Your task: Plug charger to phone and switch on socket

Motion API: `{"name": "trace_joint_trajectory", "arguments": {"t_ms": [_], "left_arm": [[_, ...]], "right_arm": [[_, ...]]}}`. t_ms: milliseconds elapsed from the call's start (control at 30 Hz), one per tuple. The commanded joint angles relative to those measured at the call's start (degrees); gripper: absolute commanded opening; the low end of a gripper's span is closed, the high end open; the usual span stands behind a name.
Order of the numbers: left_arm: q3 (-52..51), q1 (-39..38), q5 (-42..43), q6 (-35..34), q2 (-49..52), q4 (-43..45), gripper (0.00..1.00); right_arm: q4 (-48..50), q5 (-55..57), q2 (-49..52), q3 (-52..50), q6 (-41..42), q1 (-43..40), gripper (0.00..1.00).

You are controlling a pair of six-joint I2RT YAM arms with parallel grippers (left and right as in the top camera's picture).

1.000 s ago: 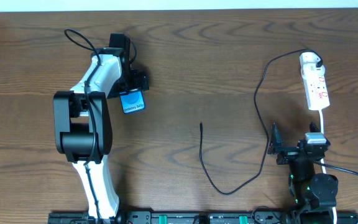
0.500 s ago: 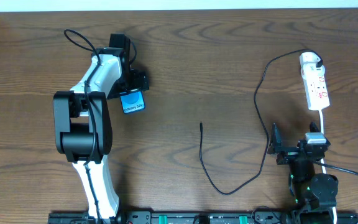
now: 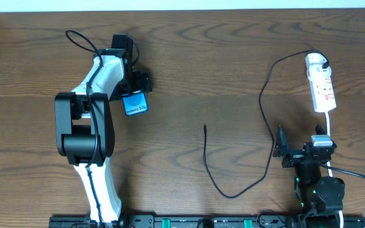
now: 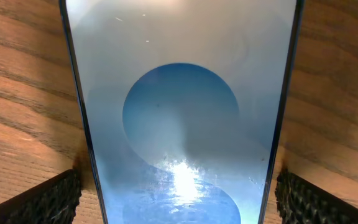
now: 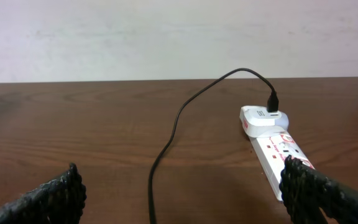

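Reaching forward, the left fingers (image 4: 45, 200) grip the phone (image 4: 179, 112); the right fingers (image 5: 42, 199) gape, arm folded.

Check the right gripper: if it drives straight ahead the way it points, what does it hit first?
Probably the charger cable, which runs between the right gripper's open fingers. The socket lies right of that line, though depth is hard to judge.
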Motion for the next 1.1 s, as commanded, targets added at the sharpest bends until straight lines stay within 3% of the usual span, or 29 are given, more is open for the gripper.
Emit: {"name": "trace_joint_trajectory", "arguments": {"t_ms": [0, 1067], "left_arm": [[-0.7, 0.2, -0.1, -0.3, 3.6, -0.3, 0.99], [0.3, 0.9, 3.5, -2.0, 4.0, -0.8, 1.0]], "right_arm": [[-0.2, 0.4, -0.3, -0.1, 0.6, 0.5, 0.99], [-0.2, 0.4, -0.3, -0.1, 0.5, 0.5, 0.99]]}}
